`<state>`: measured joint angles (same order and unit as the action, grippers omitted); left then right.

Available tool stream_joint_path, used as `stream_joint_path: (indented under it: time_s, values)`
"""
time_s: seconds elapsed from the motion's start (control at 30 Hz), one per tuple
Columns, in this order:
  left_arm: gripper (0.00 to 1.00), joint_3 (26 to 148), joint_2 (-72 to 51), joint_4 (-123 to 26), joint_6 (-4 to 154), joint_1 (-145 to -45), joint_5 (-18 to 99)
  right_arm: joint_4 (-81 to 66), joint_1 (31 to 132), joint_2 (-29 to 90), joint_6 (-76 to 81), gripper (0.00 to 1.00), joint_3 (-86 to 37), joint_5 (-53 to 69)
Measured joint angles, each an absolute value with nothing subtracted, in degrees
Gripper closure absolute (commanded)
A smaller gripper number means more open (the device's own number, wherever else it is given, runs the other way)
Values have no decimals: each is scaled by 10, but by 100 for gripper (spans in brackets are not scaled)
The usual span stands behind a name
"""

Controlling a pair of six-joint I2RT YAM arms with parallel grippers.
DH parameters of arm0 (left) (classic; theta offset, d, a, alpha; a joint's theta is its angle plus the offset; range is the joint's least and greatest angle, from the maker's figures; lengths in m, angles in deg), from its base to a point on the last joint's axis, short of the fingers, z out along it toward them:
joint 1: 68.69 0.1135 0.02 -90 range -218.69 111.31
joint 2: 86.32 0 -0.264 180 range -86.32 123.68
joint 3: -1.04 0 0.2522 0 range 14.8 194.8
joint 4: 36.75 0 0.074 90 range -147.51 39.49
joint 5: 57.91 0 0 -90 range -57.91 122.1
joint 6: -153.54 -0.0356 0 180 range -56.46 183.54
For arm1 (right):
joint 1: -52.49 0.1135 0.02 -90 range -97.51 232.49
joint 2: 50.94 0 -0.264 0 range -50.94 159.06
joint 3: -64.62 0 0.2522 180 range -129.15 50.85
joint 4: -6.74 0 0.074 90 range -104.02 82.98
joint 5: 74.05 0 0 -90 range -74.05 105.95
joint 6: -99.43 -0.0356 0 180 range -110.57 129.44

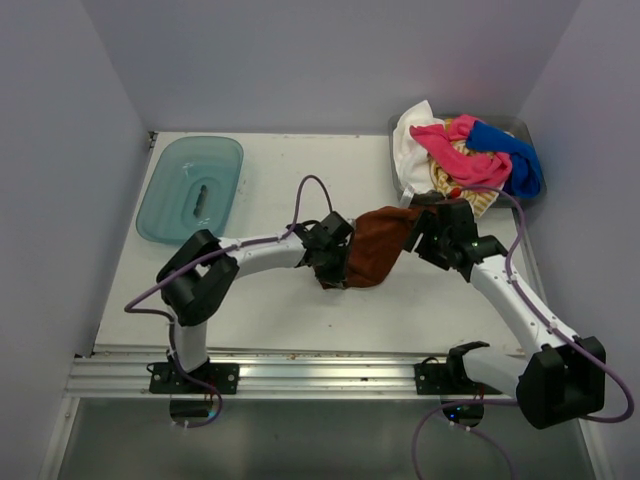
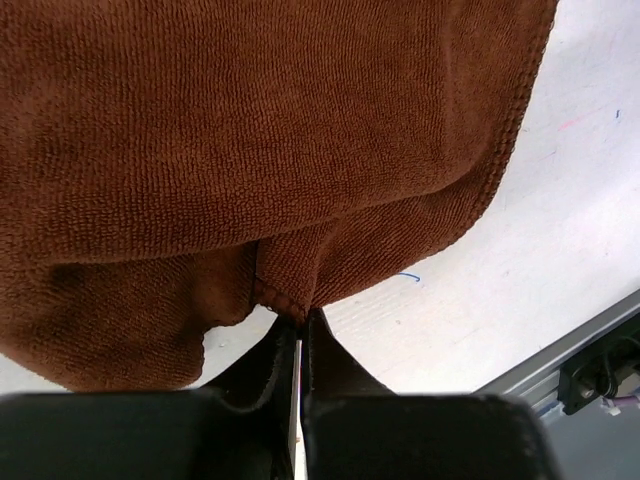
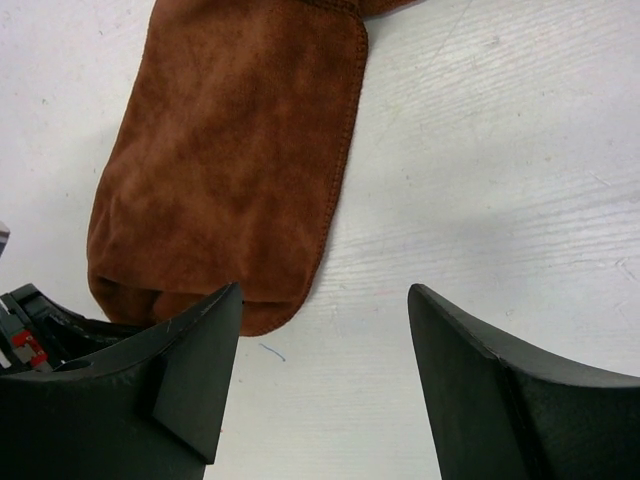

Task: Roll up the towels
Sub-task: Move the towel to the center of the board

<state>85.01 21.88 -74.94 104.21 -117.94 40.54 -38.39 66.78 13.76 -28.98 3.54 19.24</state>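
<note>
A rust-brown towel (image 1: 378, 248) lies loosely folded in the middle of the table between both arms. My left gripper (image 1: 333, 264) is at its near left end, and in the left wrist view the gripper (image 2: 300, 318) is shut on the hemmed edge of the towel (image 2: 250, 130). My right gripper (image 1: 428, 236) is at the towel's right end. In the right wrist view it (image 3: 325, 290) stands open over bare table, with the towel (image 3: 230, 150) just beyond its left finger (image 3: 200, 345). More towels (image 1: 465, 160), pink, white, blue and striped, are piled at the back right.
The towel pile sits in a grey bin (image 1: 522, 126) against the right wall. A translucent teal tray (image 1: 190, 188) stands at the back left. Walls close in the table on three sides, and a metal rail (image 1: 300, 372) runs along the near edge.
</note>
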Motion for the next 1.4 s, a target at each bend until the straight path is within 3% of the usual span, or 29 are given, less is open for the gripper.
stream_joint_path:
  time_s: [0.23, 0.43, 0.57, 0.87, 1.13, 1.27, 1.4]
  values:
    - [100, 830, 158, -764, 1025, -1151, 385, -391, 666, 133, -290, 27, 37, 195]
    - [100, 753, -56, -803, 992, -1009, 358, -372, 632, 140, -300, 26, 38, 155]
    - [100, 753, -120, -833, 968, -947, 322, -350, 629, 177, -310, 26, 37, 149]
    - [100, 753, -122, -882, 927, -886, 309, -312, 622, 240, -351, 30, 38, 134]
    - [100, 754, -121, -893, 902, -813, 325, -298, 578, 299, -365, 45, 37, 148]
    - [100, 760, -121, -893, 895, -803, 335, -291, 565, 332, -365, 45, 37, 157]
    - [100, 770, -120, -893, 894, -804, 340, -288, 565, 362, -353, 39, 33, 172]
